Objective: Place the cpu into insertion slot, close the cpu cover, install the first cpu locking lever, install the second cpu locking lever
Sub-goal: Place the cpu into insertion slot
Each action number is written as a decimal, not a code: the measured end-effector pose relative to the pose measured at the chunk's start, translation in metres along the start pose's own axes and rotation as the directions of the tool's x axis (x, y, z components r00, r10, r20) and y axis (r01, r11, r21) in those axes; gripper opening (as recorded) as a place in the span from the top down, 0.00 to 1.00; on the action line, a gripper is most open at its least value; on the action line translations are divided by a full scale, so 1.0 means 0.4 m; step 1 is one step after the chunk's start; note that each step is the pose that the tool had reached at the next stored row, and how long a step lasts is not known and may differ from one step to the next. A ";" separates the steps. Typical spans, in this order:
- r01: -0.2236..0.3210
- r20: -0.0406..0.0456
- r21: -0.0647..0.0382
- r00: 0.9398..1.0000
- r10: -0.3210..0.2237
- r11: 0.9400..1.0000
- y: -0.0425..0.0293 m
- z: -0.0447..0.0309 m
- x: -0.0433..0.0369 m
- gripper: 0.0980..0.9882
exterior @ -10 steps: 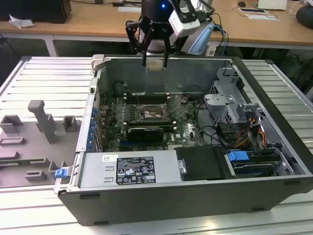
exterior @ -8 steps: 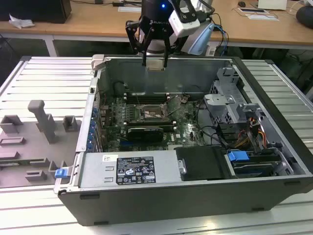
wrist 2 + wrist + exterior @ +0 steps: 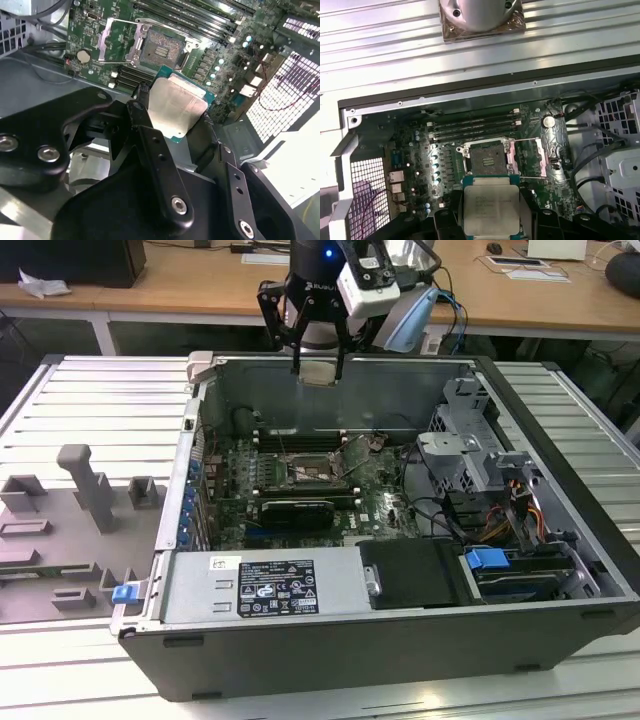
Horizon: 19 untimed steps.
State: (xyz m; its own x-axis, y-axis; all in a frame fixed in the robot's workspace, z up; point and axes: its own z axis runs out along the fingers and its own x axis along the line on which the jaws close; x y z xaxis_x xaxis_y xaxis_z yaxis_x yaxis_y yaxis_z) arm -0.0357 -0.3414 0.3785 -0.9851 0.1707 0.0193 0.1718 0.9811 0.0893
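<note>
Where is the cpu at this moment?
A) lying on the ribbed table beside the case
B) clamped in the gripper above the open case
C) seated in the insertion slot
B: the gripper holds the cpu between its fingers above the motherboard, and the insertion slot lies bare.

Chip (image 3: 490, 207): bottom edge cut off by the first wrist view's frame. In the second wrist view, black fingers (image 3: 150, 135) cover its two side edges. Exterior view: arm (image 3: 320, 275) cut off at top; socket (image 3: 312, 472) contacts too small to tell.
</note>
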 end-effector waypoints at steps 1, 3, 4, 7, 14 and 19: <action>-0.012 0.001 0.000 1.000 0.012 1.000 0.000 0.000 0.000 0.50; -0.031 0.003 -0.001 1.000 0.031 1.000 0.000 0.001 0.000 0.50; -0.038 0.003 -0.001 0.999 0.038 0.999 0.000 0.001 0.000 0.50; -0.080 0.007 -0.002 0.997 0.080 0.997 0.000 0.002 0.000 0.50; -0.138 0.012 -0.004 0.990 0.138 0.990 0.000 0.003 0.000 0.50; -0.188 0.017 -0.005 0.982 0.188 0.982 0.000 0.003 0.000 0.50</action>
State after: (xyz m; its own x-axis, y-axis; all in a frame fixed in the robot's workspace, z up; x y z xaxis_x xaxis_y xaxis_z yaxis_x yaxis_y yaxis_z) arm -0.0357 -0.3414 0.3772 -0.9351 0.3537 0.0193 0.3540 0.9310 0.0894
